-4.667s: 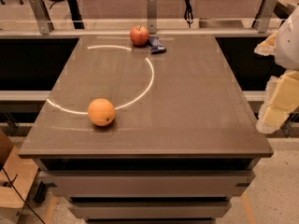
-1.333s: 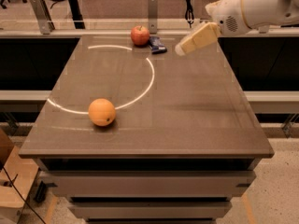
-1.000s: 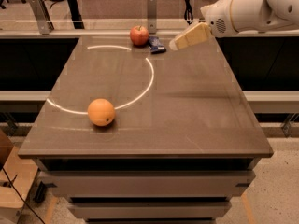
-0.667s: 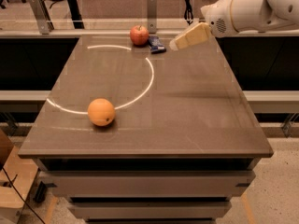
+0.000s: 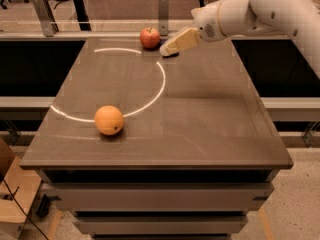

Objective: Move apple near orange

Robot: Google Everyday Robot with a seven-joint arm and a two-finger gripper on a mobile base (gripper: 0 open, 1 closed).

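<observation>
Gripper, a tan wedge on the white arm, hangs in the upper middle of the frame just right of the apple; I can't make out whether it is spread or closed. That apple sits at the table's far edge, well apart from the orange, which rests lower left beside a bright curved line.

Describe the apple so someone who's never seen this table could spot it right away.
Start at the brown table and go to its far edge. The apple sits there, right beside the gripper; it is small and red, unlike the bigger orange near the front.
</observation>
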